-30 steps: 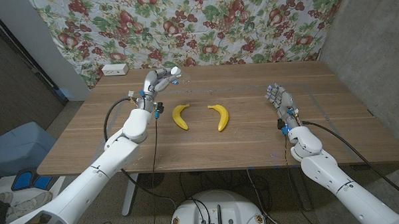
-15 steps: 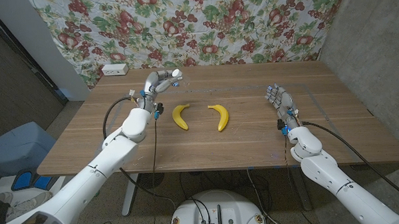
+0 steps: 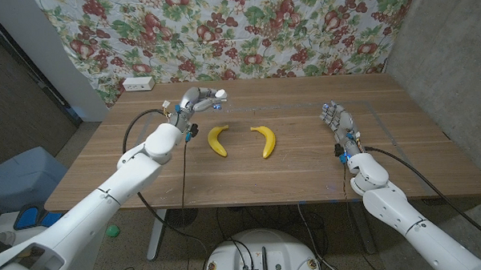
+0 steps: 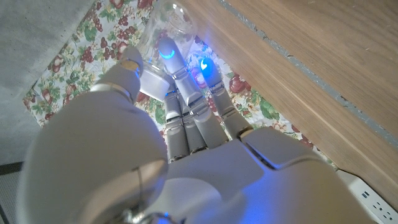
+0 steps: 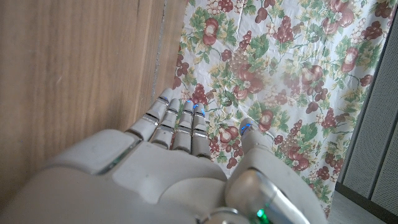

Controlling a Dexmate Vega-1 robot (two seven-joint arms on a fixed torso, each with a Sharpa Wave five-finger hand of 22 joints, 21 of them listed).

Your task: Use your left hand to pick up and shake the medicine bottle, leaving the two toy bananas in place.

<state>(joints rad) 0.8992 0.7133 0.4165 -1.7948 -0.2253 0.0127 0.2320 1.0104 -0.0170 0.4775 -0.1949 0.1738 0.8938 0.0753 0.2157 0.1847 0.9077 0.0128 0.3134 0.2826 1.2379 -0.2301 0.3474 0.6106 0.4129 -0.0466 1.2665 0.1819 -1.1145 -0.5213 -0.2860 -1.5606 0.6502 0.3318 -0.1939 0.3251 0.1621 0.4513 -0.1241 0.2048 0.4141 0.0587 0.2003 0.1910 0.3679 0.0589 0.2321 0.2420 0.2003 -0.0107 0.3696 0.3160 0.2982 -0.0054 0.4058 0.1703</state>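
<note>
My left hand (image 3: 196, 100) is raised over the back left of the table and grips the medicine bottle (image 3: 217, 95), whose white end points up. In the left wrist view the clear bottle (image 4: 169, 20) sits between the fingers (image 4: 186, 93) and the thumb. Two yellow toy bananas lie on the wood in front of it, one on the left (image 3: 217, 141) and one on the right (image 3: 265, 140). My right hand (image 3: 339, 119) stands at the right side of the table with its fingers straight and nothing in it; its fingers (image 5: 180, 124) reach toward the cloth.
A white power strip (image 3: 138, 85) lies at the table's back left edge, also seen as a power strip (image 4: 373, 200) in the left wrist view. A floral cloth (image 3: 245, 31) hangs behind the table. A concrete wall (image 3: 454, 55) stands at the right.
My left hand has swung the bottle to the right and kept it about upright, and the forearm has shifted with it. The bananas and the right hand have stayed put.
</note>
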